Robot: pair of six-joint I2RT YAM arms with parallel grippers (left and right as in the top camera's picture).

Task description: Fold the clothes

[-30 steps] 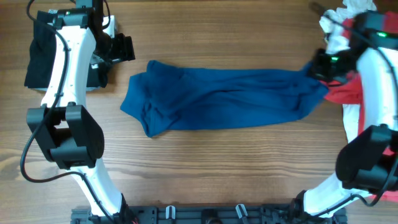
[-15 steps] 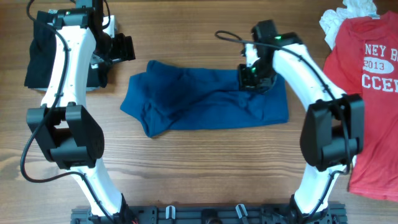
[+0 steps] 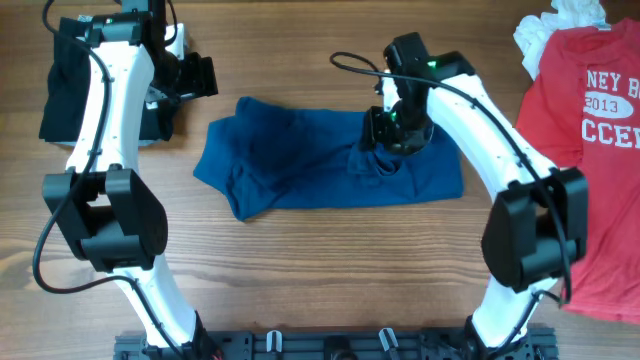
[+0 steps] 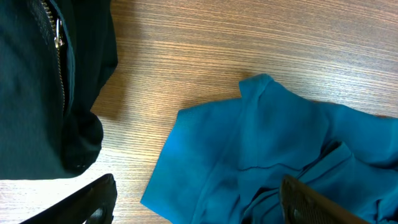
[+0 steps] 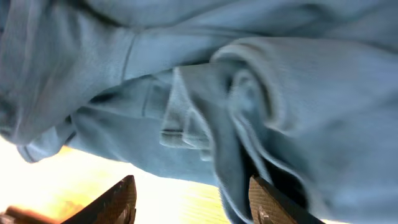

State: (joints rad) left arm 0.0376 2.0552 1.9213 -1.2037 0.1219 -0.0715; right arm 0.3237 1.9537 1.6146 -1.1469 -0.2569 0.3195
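Note:
The clothes, a plain dark blue shirt (image 3: 300, 160), lie across the middle of the table with the right end folded over onto the body. My right gripper (image 3: 386, 134) hovers low over that folded part. In the right wrist view its jaws (image 5: 193, 202) stand open. Bunched blue fabric (image 5: 249, 112) hangs right beside the right finger (image 5: 268, 204), not pinched. My left gripper (image 3: 198, 76) is off the shirt's far left corner. It is open (image 4: 199, 205), with the shirt's left edge (image 4: 249, 155) below it and nothing between the fingers.
A black garment with a zip (image 3: 62, 80) (image 4: 43, 81) lies at the far left under the left arm. A red T-shirt with white lettering (image 3: 590, 130) and a white cloth (image 3: 552, 28) lie at the right edge.
My right gripper carried the shirt's right end leftwards over the body, then opened and let go. The red T-shirt is uncovered. The left arm has not moved.

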